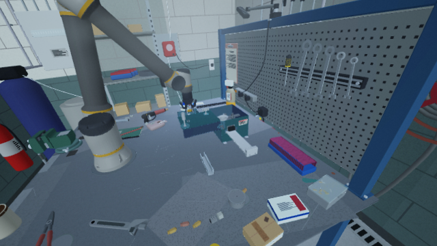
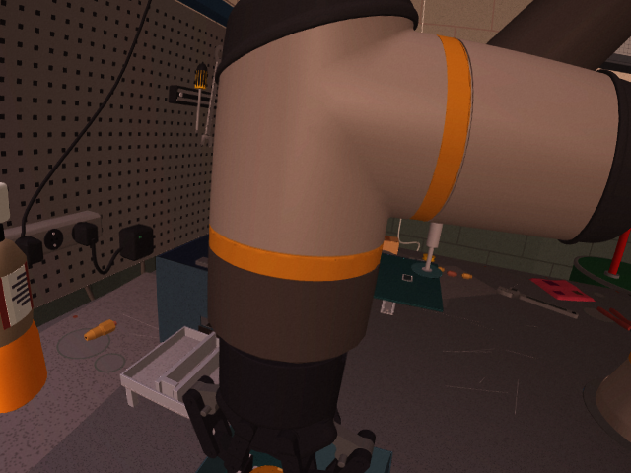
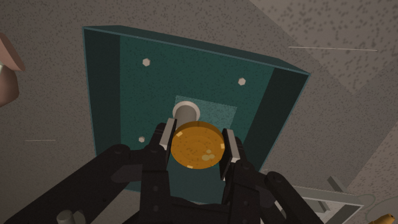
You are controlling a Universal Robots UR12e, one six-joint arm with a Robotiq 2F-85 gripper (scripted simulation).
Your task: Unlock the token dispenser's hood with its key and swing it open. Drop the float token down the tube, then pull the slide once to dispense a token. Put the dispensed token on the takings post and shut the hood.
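The token dispenser (image 1: 228,120) is mostly hidden behind my arm from the second side camera. Its teal hood (image 1: 197,120) lies swung open to the left of the body. My gripper (image 3: 198,147) is closed on an orange token (image 3: 197,145) just above a separate open-topped teal tray. A grey post (image 3: 185,112) stands in that teal tray, right beside the token. The white slide tray (image 1: 243,143) sticks out from the dispenser's front. Another white post (image 2: 432,243) stands on a green plate farther off.
The blue-framed pegboard (image 1: 324,85) with hanging spanners walls the right side. A purple and blue box (image 1: 292,155) lies before it. A bottle (image 2: 12,315) stands by the power strip. An adjustable wrench (image 1: 117,224), pliers (image 1: 46,232) and small boxes lie on the near bench.
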